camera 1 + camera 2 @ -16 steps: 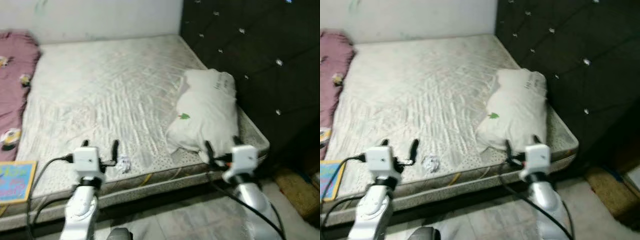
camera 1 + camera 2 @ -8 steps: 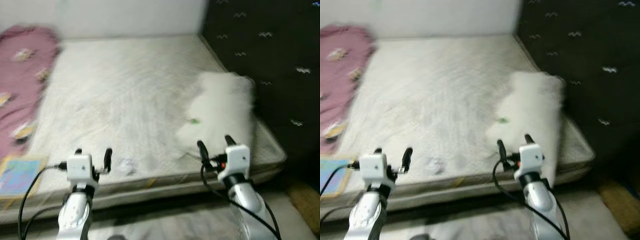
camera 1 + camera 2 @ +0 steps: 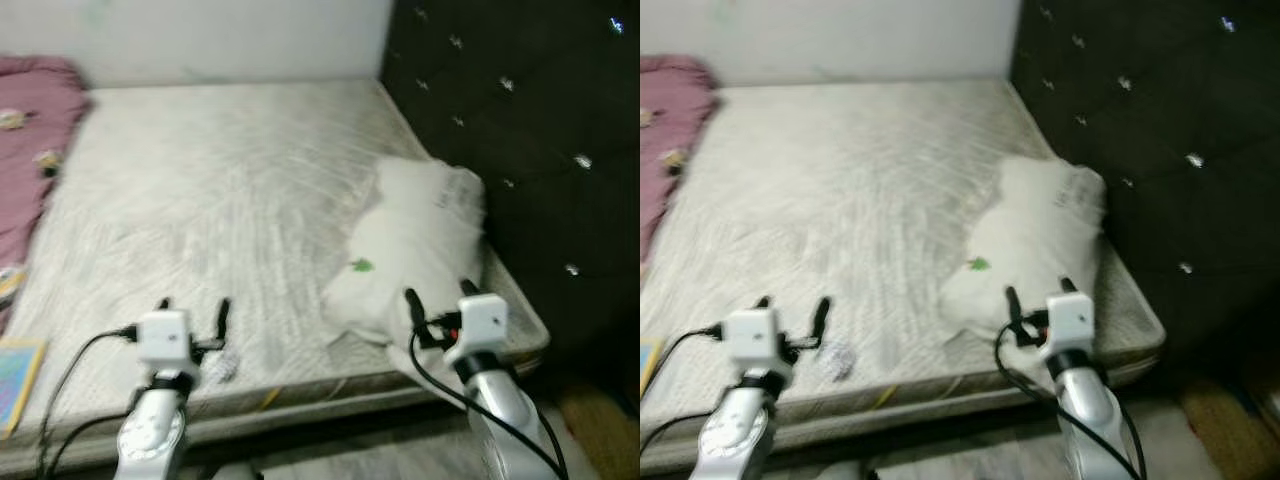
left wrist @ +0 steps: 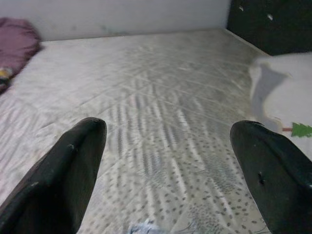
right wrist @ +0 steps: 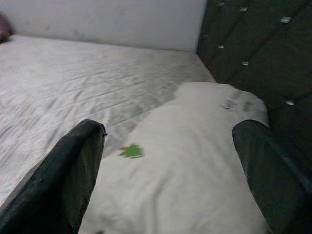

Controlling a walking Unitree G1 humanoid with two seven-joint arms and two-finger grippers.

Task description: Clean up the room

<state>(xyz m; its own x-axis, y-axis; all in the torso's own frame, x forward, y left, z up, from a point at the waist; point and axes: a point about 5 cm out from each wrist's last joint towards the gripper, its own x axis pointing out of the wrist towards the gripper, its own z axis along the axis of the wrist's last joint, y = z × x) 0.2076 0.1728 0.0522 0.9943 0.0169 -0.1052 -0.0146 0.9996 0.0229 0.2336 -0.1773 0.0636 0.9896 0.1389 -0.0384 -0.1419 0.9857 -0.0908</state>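
Observation:
A white pillow [image 3: 415, 240] with a small green mark lies on the bare mattress [image 3: 220, 190] by the black tufted headboard [image 3: 520, 120]. A small crumpled white scrap [image 3: 222, 367] sits near the mattress's front edge. My left gripper [image 3: 193, 308] hovers open just behind and left of the scrap, which shows low between its fingers [image 4: 144, 227] in the left wrist view. My right gripper [image 3: 438, 295] is open at the pillow's near end, and the pillow [image 5: 195, 161] lies between its fingers [image 5: 73, 170] in the right wrist view.
A pink blanket [image 3: 30, 130] is bunched along the bed's left side. A blue and yellow book [image 3: 15, 385] lies at the front left corner. A white wall backs the bed. Something brown [image 3: 600, 420] rests on the floor at the right.
The whole picture swung right and then back to the left, blurred in between, so the camera moved. Both grippers stay open and held out over the bed's front edge.

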